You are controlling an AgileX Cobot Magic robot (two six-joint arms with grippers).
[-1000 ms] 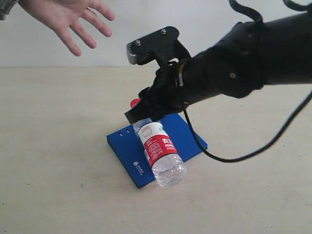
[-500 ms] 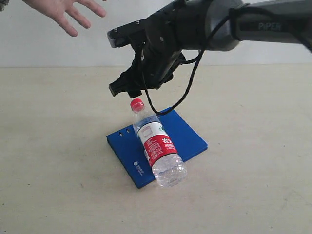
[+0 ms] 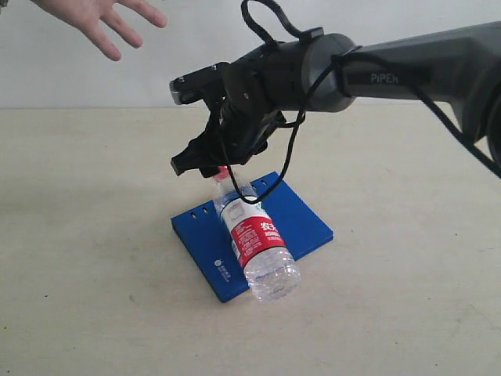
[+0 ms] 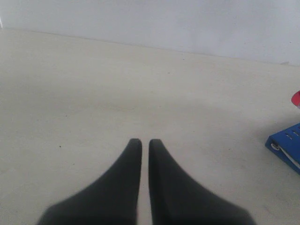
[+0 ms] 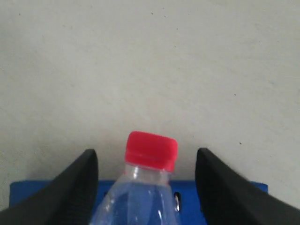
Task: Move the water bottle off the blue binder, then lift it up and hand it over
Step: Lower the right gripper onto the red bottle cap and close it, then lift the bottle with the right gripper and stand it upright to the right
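Right tool (image 5: 146, 153) stands released, its two fingers spread on either side of the red cap (image 5: 151, 148) without touching it and gripping nothing. That straddle looks chosen so the neck can be pinched or nudged, since the water bottle (image 3: 255, 235) lies on its side across the blue binder (image 3: 305, 218) and must be moved off it first. The bottle's base overhangs the binder's near edge and its cap points toward the far edge. The left tool (image 4: 145, 143) is clenched on nothing, low over the bare table (image 3: 86, 266) and apart from the binder, probably parked out of the way. An open human hand (image 3: 98, 19) hovers above the table's far side, likely to receive the handover. Counted: one bottle, one binder, two tools, one hand.
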